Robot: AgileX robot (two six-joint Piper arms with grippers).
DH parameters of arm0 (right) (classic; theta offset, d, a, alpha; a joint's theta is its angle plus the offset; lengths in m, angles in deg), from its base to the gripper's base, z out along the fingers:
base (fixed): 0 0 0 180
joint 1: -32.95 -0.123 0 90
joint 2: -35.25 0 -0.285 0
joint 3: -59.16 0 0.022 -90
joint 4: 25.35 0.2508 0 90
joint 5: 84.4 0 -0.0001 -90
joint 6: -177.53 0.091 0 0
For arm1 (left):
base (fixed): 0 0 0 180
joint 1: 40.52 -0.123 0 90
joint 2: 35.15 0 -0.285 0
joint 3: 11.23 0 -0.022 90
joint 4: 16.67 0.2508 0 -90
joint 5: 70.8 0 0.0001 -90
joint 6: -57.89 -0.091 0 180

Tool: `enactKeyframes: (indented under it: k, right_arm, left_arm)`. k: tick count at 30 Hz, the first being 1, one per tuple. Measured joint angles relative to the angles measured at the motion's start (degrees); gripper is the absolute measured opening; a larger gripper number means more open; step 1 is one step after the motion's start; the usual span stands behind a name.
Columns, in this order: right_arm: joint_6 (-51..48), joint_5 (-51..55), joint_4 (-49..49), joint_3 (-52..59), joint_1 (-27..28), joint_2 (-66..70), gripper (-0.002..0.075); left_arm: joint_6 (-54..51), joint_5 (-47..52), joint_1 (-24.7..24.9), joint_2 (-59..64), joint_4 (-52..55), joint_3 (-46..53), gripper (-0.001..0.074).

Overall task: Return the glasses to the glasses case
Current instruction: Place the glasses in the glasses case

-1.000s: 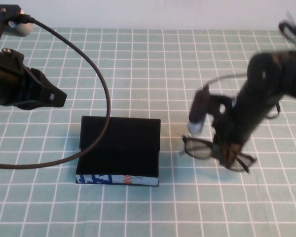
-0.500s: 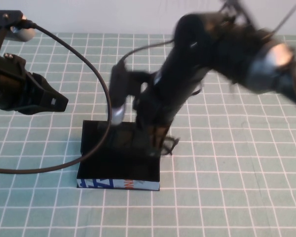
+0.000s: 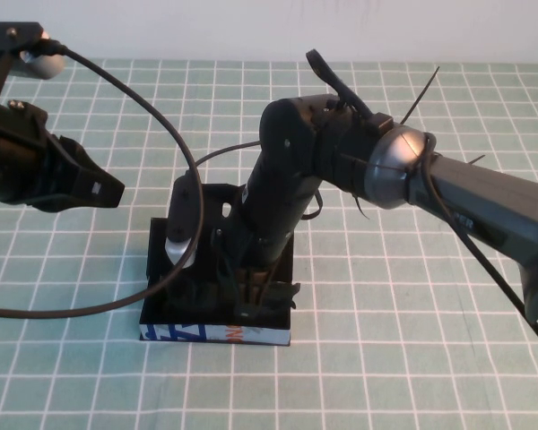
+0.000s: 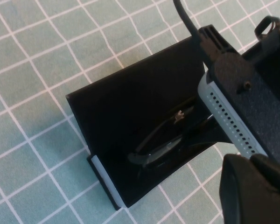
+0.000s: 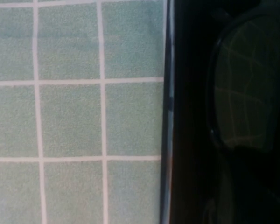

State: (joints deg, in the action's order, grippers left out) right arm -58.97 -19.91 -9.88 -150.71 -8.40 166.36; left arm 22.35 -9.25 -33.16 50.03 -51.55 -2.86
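The black glasses case [image 3: 217, 333] lies open at the table's middle, its light blue front side facing me. My right gripper [image 3: 254, 300] reaches down into it from the right and is shut on the black glasses [image 3: 282, 294], which sit low inside the case near its front. In the left wrist view the glasses [image 4: 163, 144] lie against the case's black lining [image 4: 126, 102]. In the right wrist view a dark greenish lens [image 5: 245, 107] shows just inside the case wall [image 5: 167, 140]. My left gripper [image 3: 94, 186] hovers to the left of the case, shut and empty.
A green mat with a white grid [image 3: 412, 358] covers the table. A black cable [image 3: 175, 134] arcs from the left arm across the case's left side. The right arm [image 3: 448, 193] stretches in from the right above the mat.
My right arm has swung left from the mat's right side, carrying the glasses over the case and down into it. The left arm has barely moved.
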Motion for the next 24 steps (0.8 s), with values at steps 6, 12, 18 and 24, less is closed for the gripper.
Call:
enactKeyframes:
  k: [6, 12, 18, 24]
  right_arm:
    - [0.00, -1.51, 0.24, 0.00, 0.00, 0.21, 0.0042]
    - [0.00, -2.26, 0.36, 0.00, 0.00, 0.21, 0.0041]
    - [0.00, -2.28, 0.36, 0.00, 0.00, 0.21, 0.0041]
    - [0.47, -2.15, 0.49, -0.53, 0.00, 0.21, 0.0041]
  left_arm:
    - [-0.30, 0.00, 0.00, 0.00, 0.00, 0.00, -0.0001]
    - [-0.30, 0.00, 0.00, 0.00, 0.10, 0.00, -0.0001]
    - [-0.30, 0.00, 0.00, 0.00, 0.10, 0.00, -0.0001]
    - [-0.30, -0.39, 0.00, 0.00, 0.10, 0.00, -0.0001]
